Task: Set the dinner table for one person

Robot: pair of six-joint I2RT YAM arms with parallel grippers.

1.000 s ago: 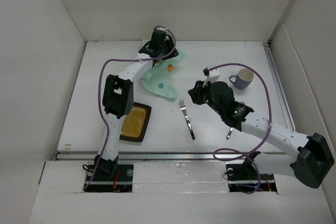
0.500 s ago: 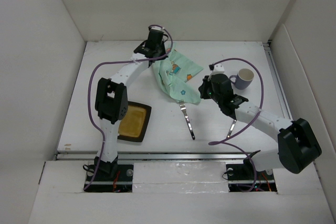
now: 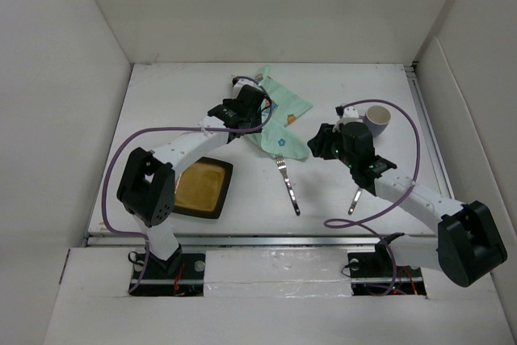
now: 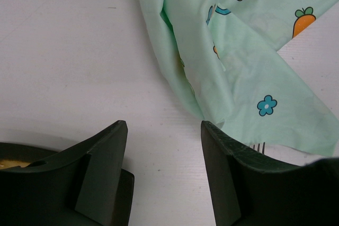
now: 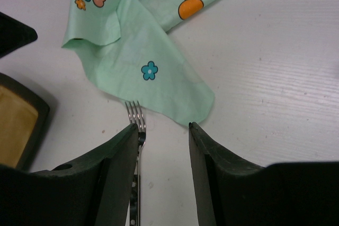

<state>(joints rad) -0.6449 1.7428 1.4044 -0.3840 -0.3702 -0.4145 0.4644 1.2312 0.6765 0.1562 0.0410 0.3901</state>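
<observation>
Since the earlier frames, both arms have been pulled nearer and the green cloth (image 3: pixel 279 119) has been let go, still crumpled, at the far middle of the dinner table (image 3: pixel 380 199). From left to right, a brown plate (image 3: pixel 202 187), the left gripper (image 4: pixel 164 146), the cloth, a fork (image 3: pixel 288 184), the right gripper (image 5: pixel 163 146), a spoon (image 3: pixel 355 200) and a mug (image 3: pixel 376 119) are seen. Both grippers are held apart and nothing is gripped. The fork tips could be dragged, because the cloth corner lies on them. That overlap is shown clearly in both wrist views; the mug is seen only from above.
</observation>
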